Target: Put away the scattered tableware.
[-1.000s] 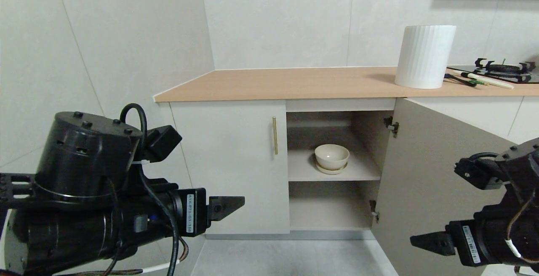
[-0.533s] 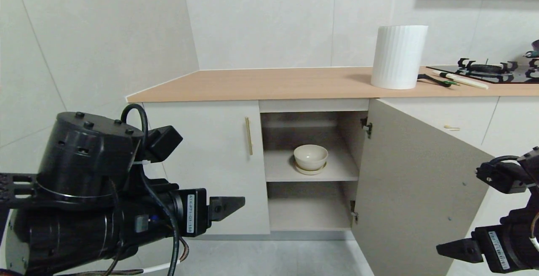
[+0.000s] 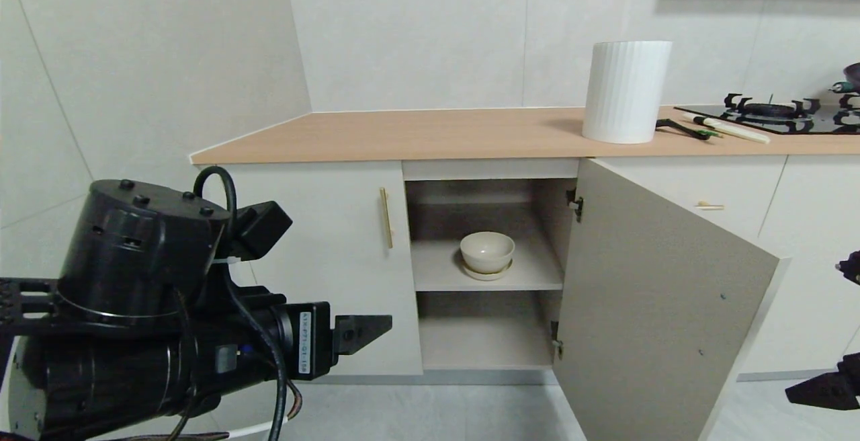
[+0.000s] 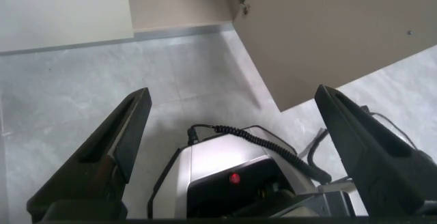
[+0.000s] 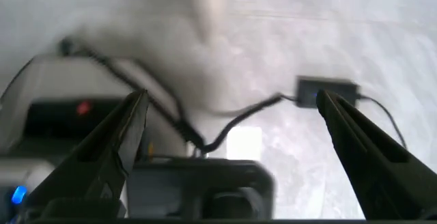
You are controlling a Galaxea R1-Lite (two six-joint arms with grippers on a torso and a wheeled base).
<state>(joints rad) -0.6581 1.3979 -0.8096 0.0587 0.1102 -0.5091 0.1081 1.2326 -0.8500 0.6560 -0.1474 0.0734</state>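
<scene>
A cream bowl sits on a small plate on the middle shelf of the open cabinet. On the counter far to the right lie chopsticks and a dark utensil. My left gripper hangs low, left of the cabinet and in front of its closed door; in the left wrist view the left gripper is open with floor and a silver device between its fingers. My right gripper is at the lower right, beyond the open door; the right gripper is open and holds nothing.
The cabinet's right door swings far out into the floor space. A tall white ribbed container stands on the wooden counter. A gas stove is at the far right. Grey floor lies below the cabinet.
The whole picture has slid left, so the camera has turned right. My right arm has drifted toward the lower right edge of the view. The left arm has moved a little; the bowl is unchanged.
</scene>
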